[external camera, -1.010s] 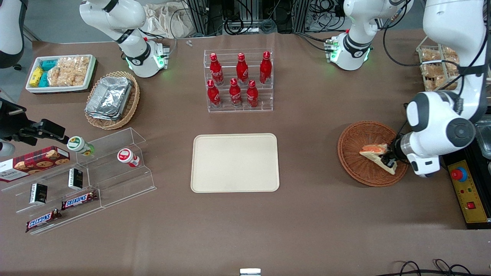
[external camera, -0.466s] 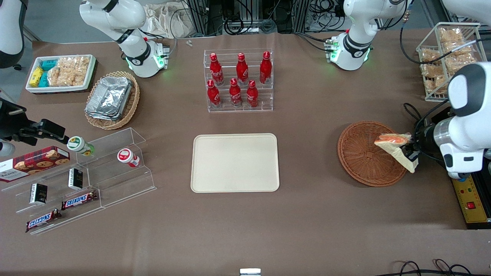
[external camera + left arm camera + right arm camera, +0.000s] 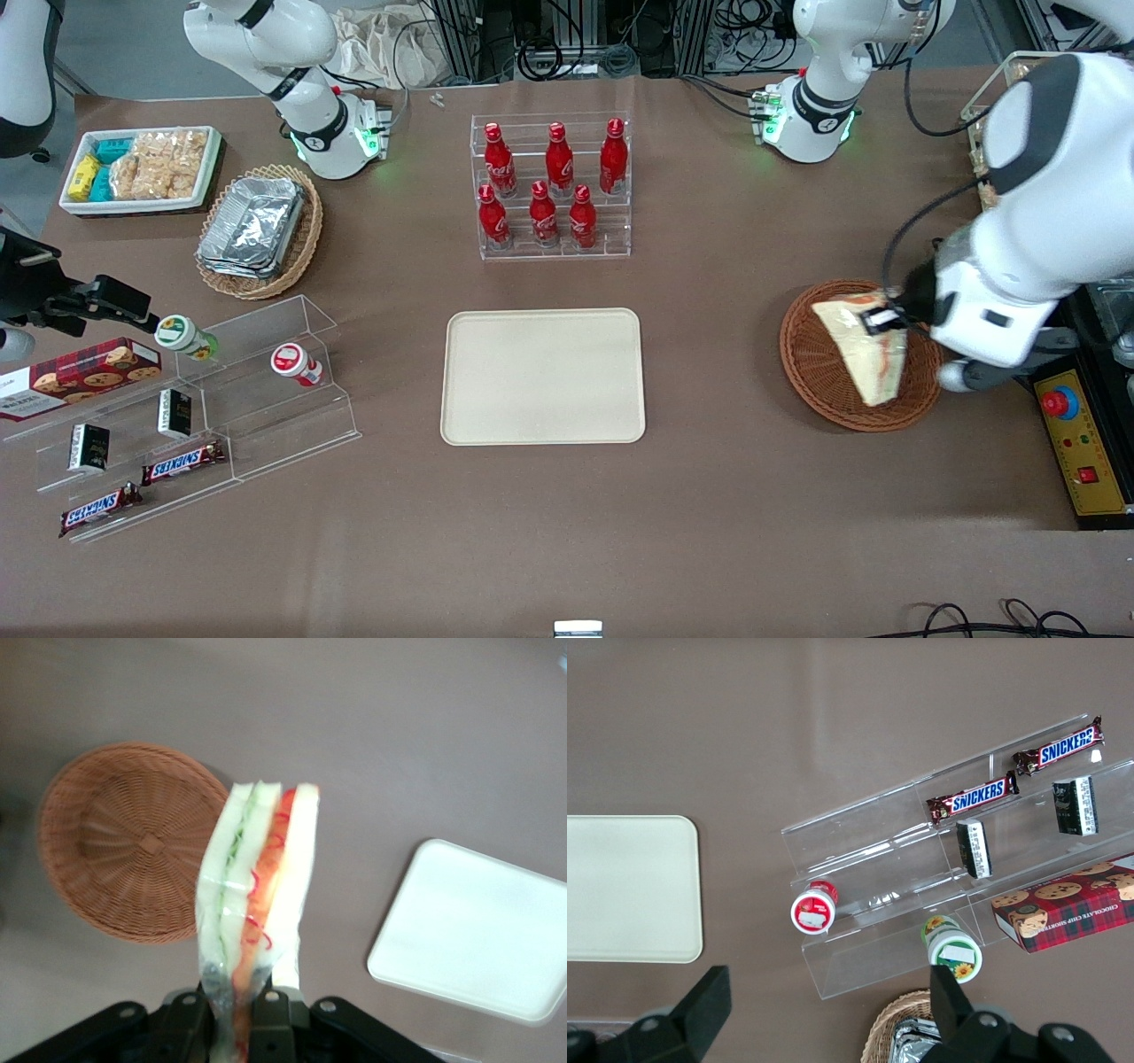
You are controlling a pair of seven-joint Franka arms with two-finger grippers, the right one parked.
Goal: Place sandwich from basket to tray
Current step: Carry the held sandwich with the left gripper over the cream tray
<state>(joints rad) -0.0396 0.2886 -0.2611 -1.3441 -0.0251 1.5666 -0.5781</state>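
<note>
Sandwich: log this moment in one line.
pincer shut on sandwich | sandwich lifted above basket | tray bare | phase: carry

Six red bottles (image 3: 549,188) stood in a clear rack, foil trays (image 3: 252,226) filled a tan wicker basket, and Snickers bars (image 3: 972,798) and a cookie box (image 3: 1067,912) lay on clear stepped shelves.

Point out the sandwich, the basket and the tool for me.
sandwich (image 3: 864,354), front view, on its pale bread face.
basket (image 3: 115,842), left wrist view, on its woven floor.
tool (image 3: 886,321), front view, where it clamps the sandwich.
</note>
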